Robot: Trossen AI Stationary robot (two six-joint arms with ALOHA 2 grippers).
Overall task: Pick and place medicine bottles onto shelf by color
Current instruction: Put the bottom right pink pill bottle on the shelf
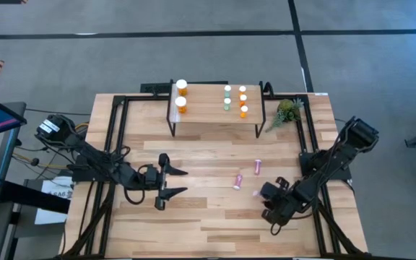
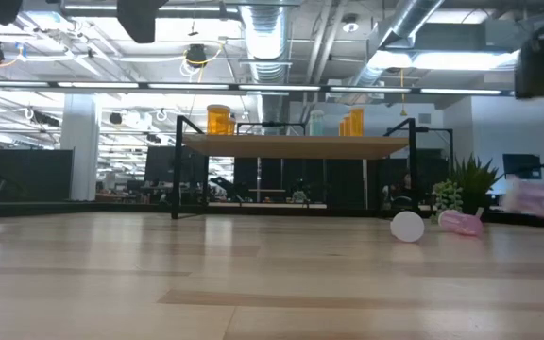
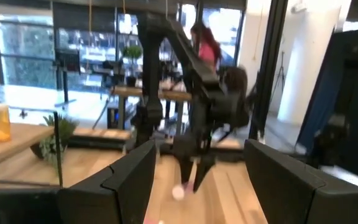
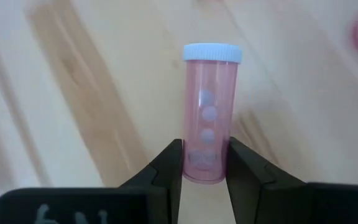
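Right gripper (image 4: 205,163) pinches a pink pill bottle (image 4: 209,115) near its base, white cap pointing away from the wrist, pills visible inside; in the high view this gripper (image 1: 271,204) sits at about 4 o'clock on the workbench (image 1: 215,238). Left gripper (image 1: 170,181) is moving in the air at about 8 o'clock, fingers spread wide, holding nothing. Two more pink bottles lie on their sides right of centre: one (image 1: 257,167) at 3 o'clock, another (image 1: 238,180) just toward 7 o'clock from it. The shelf (image 1: 208,115) stands at 12 o'clock: two large orange bottles (image 1: 181,96) on its 9 o'clock end, small pale green bottles (image 1: 227,97) and small orange bottles (image 1: 243,105) on its 3 o'clock half. A small plant (image 1: 286,111) sits beside the shelf's 3 o'clock end.
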